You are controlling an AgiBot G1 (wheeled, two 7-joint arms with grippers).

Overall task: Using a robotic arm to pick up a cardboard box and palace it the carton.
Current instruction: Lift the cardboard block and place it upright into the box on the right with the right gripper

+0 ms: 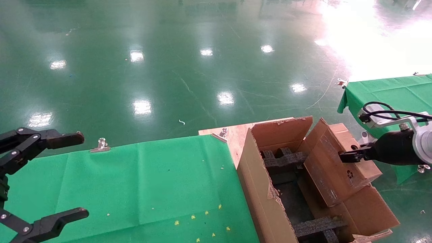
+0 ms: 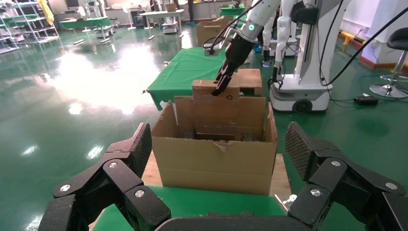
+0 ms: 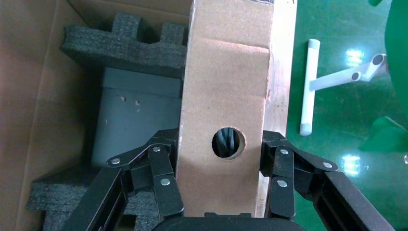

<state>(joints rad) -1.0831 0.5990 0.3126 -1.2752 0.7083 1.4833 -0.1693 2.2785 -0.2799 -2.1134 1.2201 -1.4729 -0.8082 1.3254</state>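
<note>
The carton [image 1: 266,189] sits at the head view's lower right, beside the green worktop [image 1: 141,182]. Tilted over its opening, the cardboard box [image 1: 337,162] shows a recycling mark, clamped by the right hand [image 1: 349,156]. The left hand [image 1: 50,175], lower left, gapes wide, holding nothing.

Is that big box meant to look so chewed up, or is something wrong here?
The carton has a ragged, torn near flap edge. The small cardboard box, gripped by the right gripper, hangs tilted over the black foam inserts. Yellowish crumbs dot the green cloth. The left gripper sits open.
</note>
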